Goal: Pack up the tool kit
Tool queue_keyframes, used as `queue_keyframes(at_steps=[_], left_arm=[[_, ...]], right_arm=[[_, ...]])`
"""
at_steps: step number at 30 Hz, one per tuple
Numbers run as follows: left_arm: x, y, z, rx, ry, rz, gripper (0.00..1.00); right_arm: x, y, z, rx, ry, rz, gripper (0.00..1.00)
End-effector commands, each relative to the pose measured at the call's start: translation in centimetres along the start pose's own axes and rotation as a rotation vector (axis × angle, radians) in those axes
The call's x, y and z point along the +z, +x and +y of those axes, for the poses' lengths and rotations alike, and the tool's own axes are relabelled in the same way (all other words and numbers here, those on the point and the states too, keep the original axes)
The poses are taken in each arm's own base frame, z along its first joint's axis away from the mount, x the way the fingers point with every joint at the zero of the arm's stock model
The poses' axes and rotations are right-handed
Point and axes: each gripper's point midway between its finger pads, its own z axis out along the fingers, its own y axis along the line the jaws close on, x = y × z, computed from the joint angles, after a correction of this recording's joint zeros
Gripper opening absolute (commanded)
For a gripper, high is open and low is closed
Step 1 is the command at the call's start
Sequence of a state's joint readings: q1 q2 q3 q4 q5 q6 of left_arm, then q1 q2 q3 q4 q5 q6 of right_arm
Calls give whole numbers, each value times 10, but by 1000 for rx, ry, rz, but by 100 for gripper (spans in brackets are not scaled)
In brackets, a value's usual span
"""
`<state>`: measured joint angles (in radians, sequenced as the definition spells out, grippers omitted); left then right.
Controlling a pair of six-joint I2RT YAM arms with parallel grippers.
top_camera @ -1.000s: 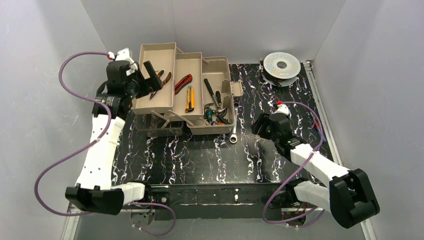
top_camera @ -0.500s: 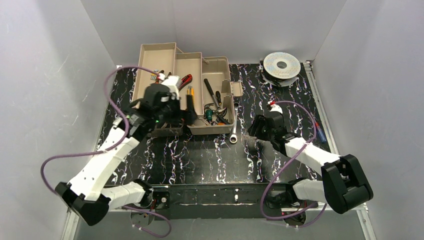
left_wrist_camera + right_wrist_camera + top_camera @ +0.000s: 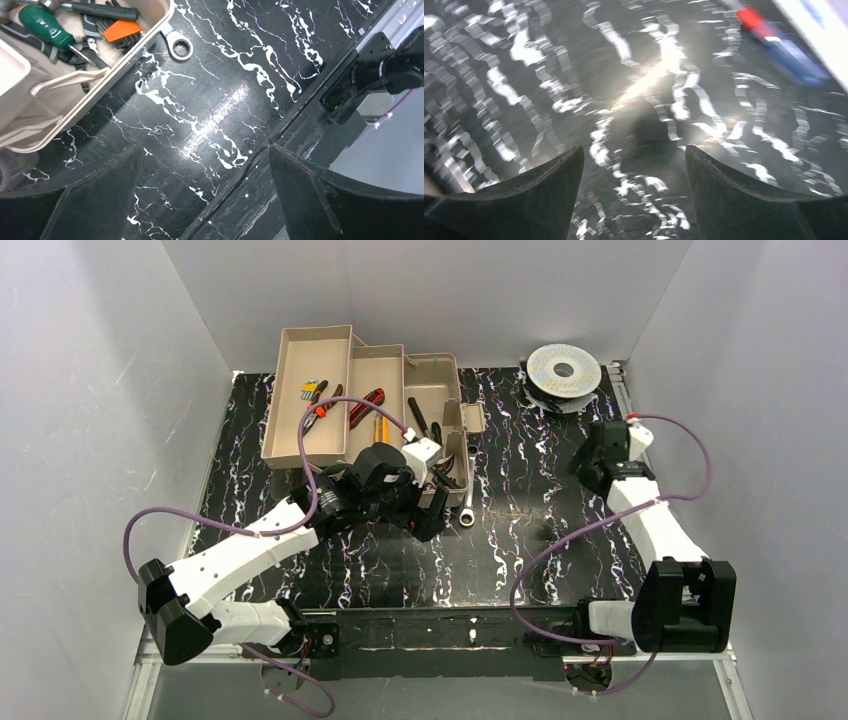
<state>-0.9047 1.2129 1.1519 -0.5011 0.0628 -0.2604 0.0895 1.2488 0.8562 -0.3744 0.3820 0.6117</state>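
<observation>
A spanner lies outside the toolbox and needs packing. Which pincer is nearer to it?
Left. The left pincer is just left of the spanner, beside its ring end; the right pincer is far off to its right.

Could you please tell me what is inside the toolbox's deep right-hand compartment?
A black-handled tool shows from above; the left wrist view adds a green-handled screwdriver and an orange piece. From above, the left arm covers the near end of the compartment.
</observation>
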Motion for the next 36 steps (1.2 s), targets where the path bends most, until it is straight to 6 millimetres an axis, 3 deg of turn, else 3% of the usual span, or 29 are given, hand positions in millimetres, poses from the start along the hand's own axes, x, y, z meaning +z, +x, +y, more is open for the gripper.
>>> queue_keyframes(at_steps=[1,4,14,17,19,21,26,28,36], left_arm=[[-10,-10,-17,84,110,-63,97],[-9,-5,-21,99,138,-39,97],[-15,3,-28,74,184,-42,97],[-15,7,-29,57,194,-45,97],[-17,10,-31,50,201,-42,97],[-19,11,-31,47,205,-47,97],[-22,12,-31,51,209,-56,97],[-22,11,-33,52,215,-57,97],[-17,9,-34,46,222,-47,97]], right_arm=[[-4,-30,-80,79,361,5,83],[10,-44,-109,174,401,53,83],[48,-68,-138,199,435,89,79],[67,-72,-136,222,427,115,76],[77,-74,-140,227,462,122,71],[85,-77,-147,237,511,115,57],[99,-81,-158,252,591,114,1],[106,-80,-161,241,606,133,1],[123,-47,-154,232,561,338,1]])
